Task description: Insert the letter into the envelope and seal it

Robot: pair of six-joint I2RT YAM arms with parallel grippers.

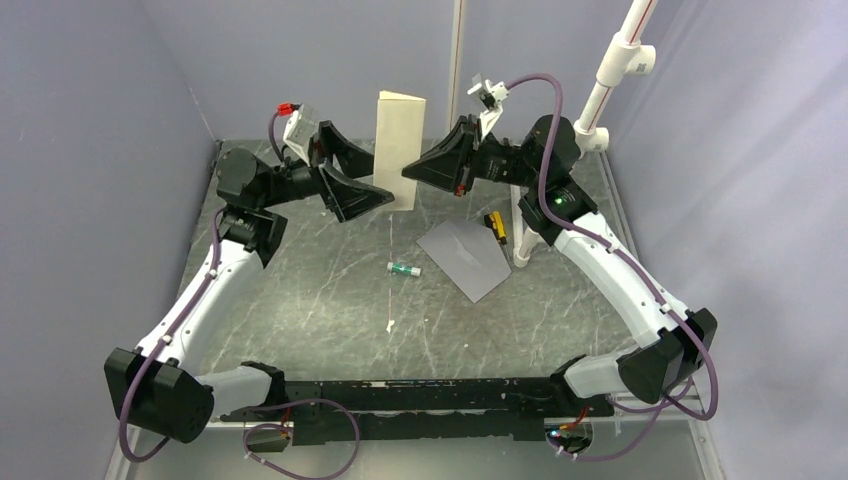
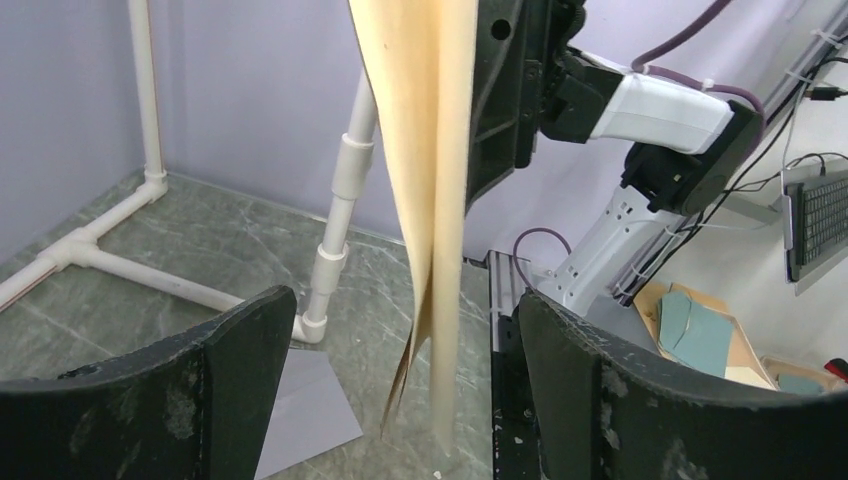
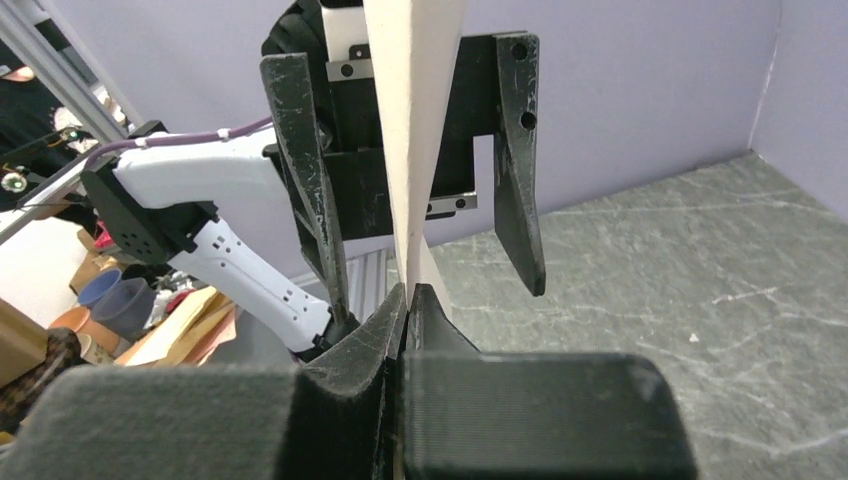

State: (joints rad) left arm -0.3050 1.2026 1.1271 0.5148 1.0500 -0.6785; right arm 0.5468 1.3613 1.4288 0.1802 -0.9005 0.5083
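The letter [image 1: 400, 140] is a folded tan sheet held upright in the air at the back of the table. My right gripper [image 1: 410, 172] is shut on its right edge; the right wrist view shows the jaws [image 3: 403, 300] pinched on the fold of the letter [image 3: 415, 120]. My left gripper [image 1: 380, 182] is open, its two fingers either side of the letter's left edge without touching it. In the left wrist view the letter [image 2: 430, 200] hangs between the open fingers [image 2: 240, 370]. The grey envelope [image 1: 465, 255] lies flat on the table, below and right of the letter in the top view, below and left of it in the left wrist view [image 2: 305, 410].
A small green tube [image 1: 404, 269] with white ends lies left of the envelope. A yellow-and-black object [image 1: 496, 223] sits at the envelope's far corner beside a white pipe stand [image 1: 522, 235]. A white scrap [image 1: 389, 325] lies mid-table. Walls close in the left, back and right.
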